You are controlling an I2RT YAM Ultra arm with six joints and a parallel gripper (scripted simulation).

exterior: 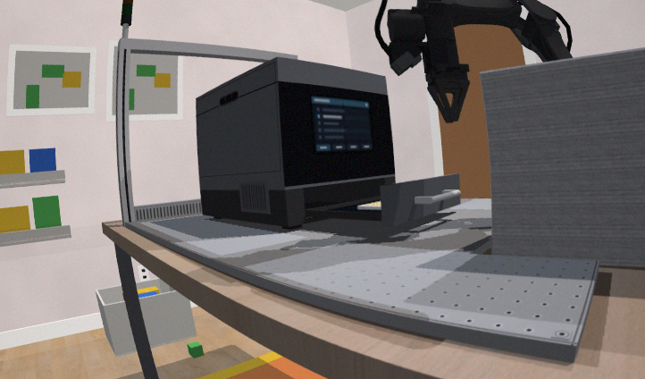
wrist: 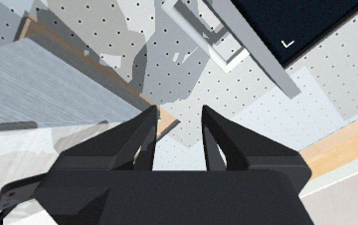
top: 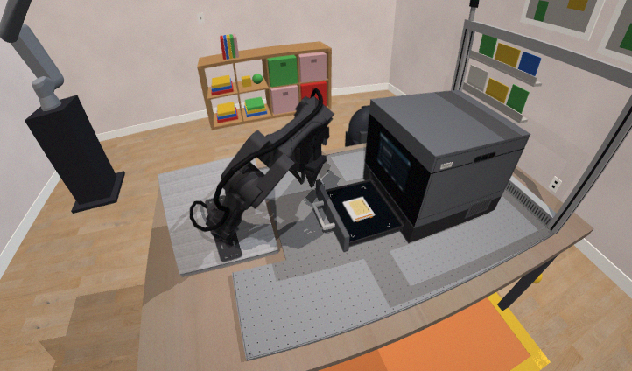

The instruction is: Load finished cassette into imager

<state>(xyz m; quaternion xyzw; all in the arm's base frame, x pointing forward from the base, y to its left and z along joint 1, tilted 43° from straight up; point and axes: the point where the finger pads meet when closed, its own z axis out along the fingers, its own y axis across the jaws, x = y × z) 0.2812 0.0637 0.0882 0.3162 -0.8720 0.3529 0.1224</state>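
The finished cassette (top: 358, 209), a white frame with a yellow gel, lies on the dark glass of the open drawer (top: 368, 219) of the gel imager (top: 443, 152), inside the white corner marks. Only its edge shows in the exterior view (exterior: 370, 205). The drawer's pale bar handle (top: 318, 211) faces the arm. My gripper (exterior: 449, 113) hangs high above the table, on the handle side of the drawer front (exterior: 418, 198) and apart from it. Its fingers are drawn in to a narrow gap with nothing between them. The wrist view shows the handle (wrist: 199, 30) and one corner mark (wrist: 287, 44).
The arm's base stands on a raised grey plate left of the drawer. A tall grey block (exterior: 566, 160) stands near the exterior view. A metal frame (top: 583, 129) with shelves rises behind the imager. Perforated plates (top: 317, 297) cover the table's front.
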